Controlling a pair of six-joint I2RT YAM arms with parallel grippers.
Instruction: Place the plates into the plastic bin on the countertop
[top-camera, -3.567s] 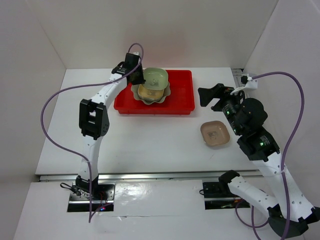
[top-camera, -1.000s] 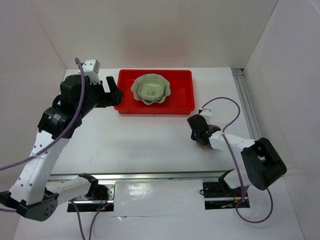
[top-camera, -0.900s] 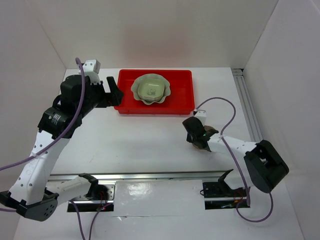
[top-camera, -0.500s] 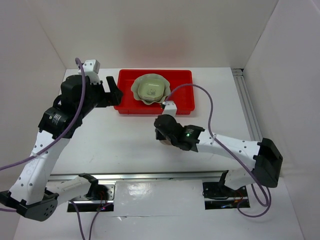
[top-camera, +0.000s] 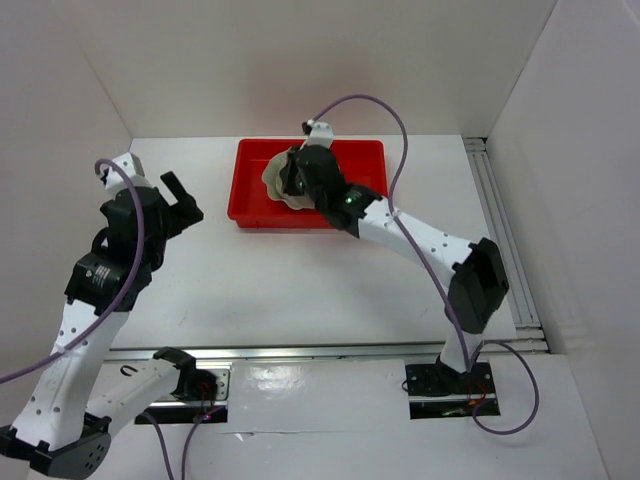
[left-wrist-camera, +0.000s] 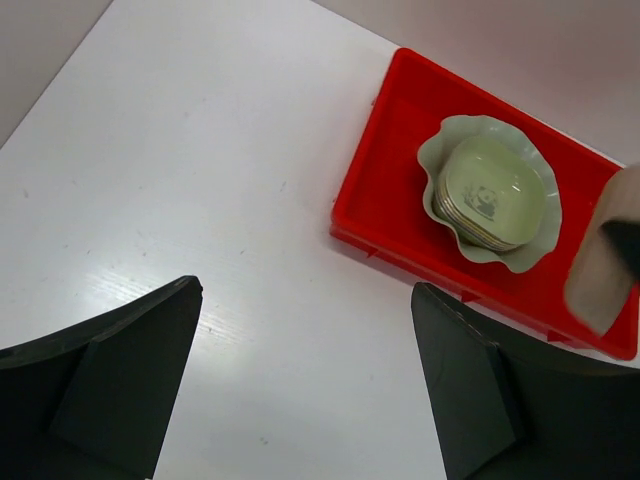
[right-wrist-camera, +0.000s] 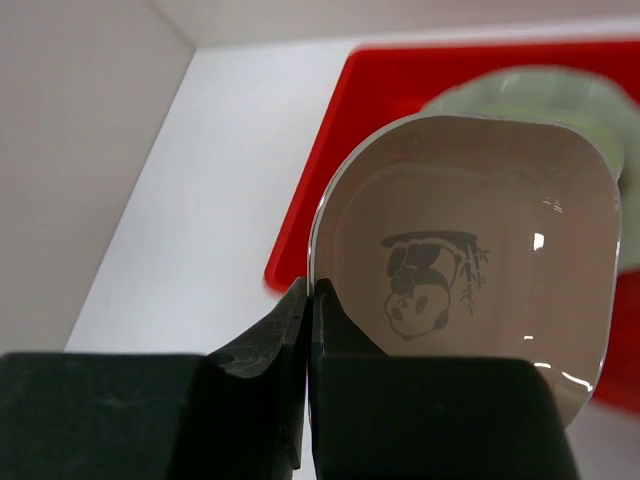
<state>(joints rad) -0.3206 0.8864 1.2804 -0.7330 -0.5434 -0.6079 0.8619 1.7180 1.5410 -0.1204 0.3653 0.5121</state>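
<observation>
White wall panels (top-camera: 330, 60) on three sides. Slotted metal rail (top-camera: 497, 210) along the right edge of the surface (top-camera: 300, 270), another rail (top-camera: 300, 352) across the near edge. Glossy white ledge (top-camera: 320, 400) in front.

Enclosure: three plain white panels. Back wall (top-camera: 330, 60) is upright; left wall (top-camera: 55, 150) and right wall (top-camera: 590, 140) flare outward toward me. Countertop (top-camera: 300, 285) is flat matte white, with faint grey scuffs (left-wrist-camera: 140, 285). A slotted metal rail (top-camera: 503, 250) runs along its right edge. A second rail (top-camera: 300, 350) runs across the near edge. In front of that sits a glossy white panel (top-camera: 320, 395) with bright glare. Lighting is even, from above, and shadows are soft. No windows or floor are visible.
</observation>
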